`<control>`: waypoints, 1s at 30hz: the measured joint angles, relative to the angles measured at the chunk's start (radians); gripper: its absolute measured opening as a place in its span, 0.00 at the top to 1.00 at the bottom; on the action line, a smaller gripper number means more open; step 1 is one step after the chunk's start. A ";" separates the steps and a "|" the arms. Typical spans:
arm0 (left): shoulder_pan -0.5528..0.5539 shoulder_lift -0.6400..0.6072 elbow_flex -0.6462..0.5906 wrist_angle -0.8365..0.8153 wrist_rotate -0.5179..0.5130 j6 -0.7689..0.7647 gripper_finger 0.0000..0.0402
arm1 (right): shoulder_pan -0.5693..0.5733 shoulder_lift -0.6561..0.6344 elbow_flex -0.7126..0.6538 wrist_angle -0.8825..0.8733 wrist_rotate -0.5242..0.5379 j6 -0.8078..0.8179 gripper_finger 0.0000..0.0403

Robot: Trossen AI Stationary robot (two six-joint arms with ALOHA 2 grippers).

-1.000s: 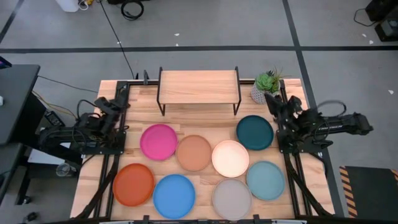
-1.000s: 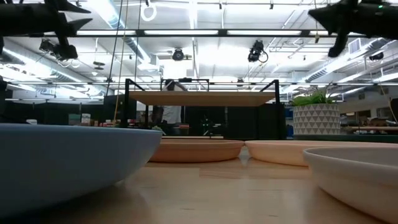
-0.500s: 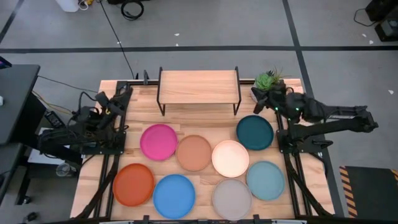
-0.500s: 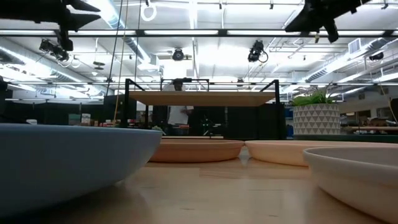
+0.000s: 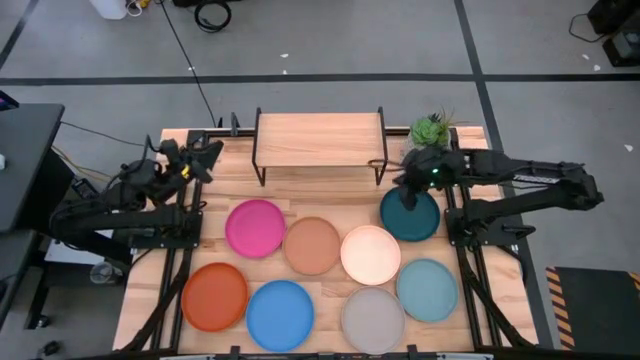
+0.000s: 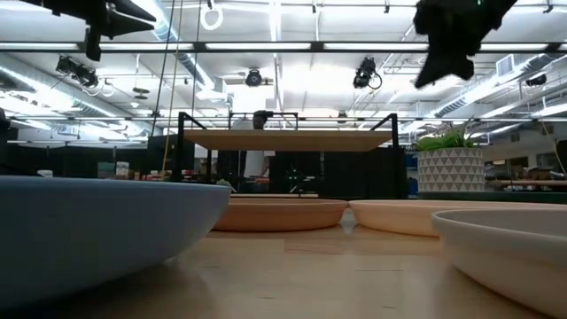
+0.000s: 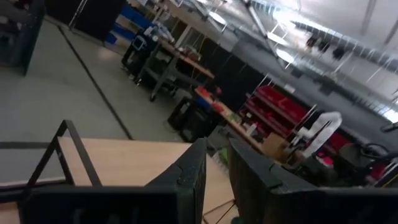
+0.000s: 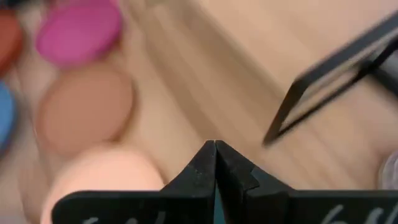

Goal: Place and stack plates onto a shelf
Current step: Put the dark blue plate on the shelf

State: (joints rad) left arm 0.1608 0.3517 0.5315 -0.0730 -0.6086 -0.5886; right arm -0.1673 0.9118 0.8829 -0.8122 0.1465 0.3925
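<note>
Eight plates lie flat on the slatted table: pink (image 5: 255, 227), tan (image 5: 312, 245), cream (image 5: 371, 254), dark teal (image 5: 412, 218), orange (image 5: 214, 296), blue (image 5: 280, 315), pale grey (image 5: 372, 319) and light teal (image 5: 427, 289). The shelf (image 5: 320, 138) stands on its black legs at the far edge, its top bare. My left gripper (image 5: 207, 153) hangs in the air by the shelf's left end, pointing level, with a narrow gap between its fingers (image 7: 214, 180) and nothing in it. My right gripper (image 5: 404, 183) is shut (image 8: 215, 155) and tipped down, above the dark teal plate's far rim.
A potted plant (image 5: 428, 134) in a white patterned pot stands at the far right corner, just behind my right arm. The shelf's right legs (image 5: 381, 165) are close to my right gripper. Black arm frames run along both side edges of the table.
Both arms have unfolded. My left gripper has levelled out, moving a little toward the shelf's left end. My right gripper has swung toward the table's left, past the plant, and tipped down over the dark teal plate's far rim. No plate has moved.
</note>
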 joint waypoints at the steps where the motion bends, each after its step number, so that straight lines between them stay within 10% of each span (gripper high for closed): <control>1: 0.000 0.019 0.002 0.000 0.000 -0.005 0.82 | 0.000 0.019 0.000 -0.024 -0.024 -0.011 0.95; 18: 0.068 0.223 0.121 -0.086 0.004 -0.001 0.82 | 0.126 0.116 -0.122 -0.207 -0.279 -0.103 0.42; 30: 0.159 0.325 0.276 -0.268 0.137 0.085 0.73 | 0.260 0.116 -0.217 -0.062 -0.243 -0.021 0.43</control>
State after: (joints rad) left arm 0.3193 0.6769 0.8078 -0.3412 -0.4721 -0.5037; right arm 0.0931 1.0283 0.6655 -0.8741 -0.0961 0.3714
